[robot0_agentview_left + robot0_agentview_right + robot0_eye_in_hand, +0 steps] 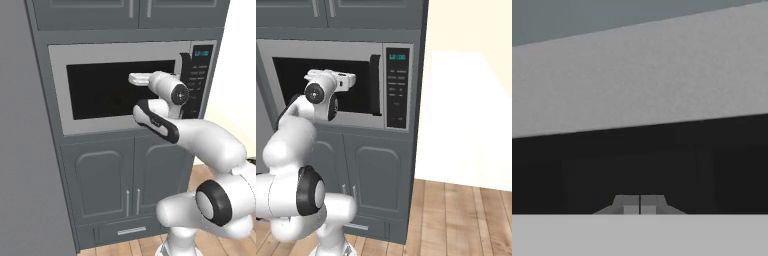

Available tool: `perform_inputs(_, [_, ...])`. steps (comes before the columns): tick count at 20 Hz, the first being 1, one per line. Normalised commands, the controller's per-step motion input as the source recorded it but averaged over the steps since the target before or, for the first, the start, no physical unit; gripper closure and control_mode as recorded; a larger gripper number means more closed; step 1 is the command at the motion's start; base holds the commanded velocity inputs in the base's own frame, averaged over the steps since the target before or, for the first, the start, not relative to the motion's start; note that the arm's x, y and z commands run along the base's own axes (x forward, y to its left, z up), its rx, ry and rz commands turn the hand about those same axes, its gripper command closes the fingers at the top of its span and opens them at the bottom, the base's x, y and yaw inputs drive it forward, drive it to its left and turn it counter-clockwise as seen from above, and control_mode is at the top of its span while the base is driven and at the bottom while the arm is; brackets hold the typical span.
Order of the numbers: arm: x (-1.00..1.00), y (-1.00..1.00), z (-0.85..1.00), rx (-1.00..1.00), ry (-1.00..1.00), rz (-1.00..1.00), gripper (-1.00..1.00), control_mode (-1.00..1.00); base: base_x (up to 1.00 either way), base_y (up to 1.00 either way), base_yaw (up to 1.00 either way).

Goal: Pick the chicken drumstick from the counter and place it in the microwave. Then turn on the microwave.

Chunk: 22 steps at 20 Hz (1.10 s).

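The microwave [60,55] [321,49] is built into grey cabinets, and its black window door looks closed. My white hand [141,78] [345,80] hovers just in front of that window, left of the dark curved handle [375,85] and the keypad [198,75] [397,87]. In the hand view my gripper [640,205] is shut, its fingertips together with nothing between them. They sit close to the black window [637,165], with the silver frame [637,85] across the view beyond it. The chicken drumstick and the counter are out of view.
Grey cabinet doors [100,185] and a drawer [131,231] sit under the microwave, with more cabinets above [90,12]. A tall grey panel [20,150] stands at the left. Wooden floor [456,215] lies to the right of the cabinet column.
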Motion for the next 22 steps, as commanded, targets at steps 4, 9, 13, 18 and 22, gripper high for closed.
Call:
perform_inputs(4, [-1.00,-0.11,0.89,0.00,-0.03,0.00,1.00,-1.00,0.00,0.00,0.00])
perform_inputs(9, [-1.00,-0.35,0.78,-0.02,0.00,0.00,1.00,-1.00,0.00,0.00,0.00])
perform_inputs(13, [-0.89,-0.61,0.11,-0.05,0.04,0.00,1.00,-1.00,0.00,0.00,0.00])
perform_inputs(18, [-0.35,-0.60,-0.14,-0.01,0.05,0.00,1.00,-1.00,0.00,0.00,0.00])
perform_inputs(22, [-0.18,-0.55,-0.29,0.00,0.01,0.00,1.00,-1.00,0.00,0.00,0.00])
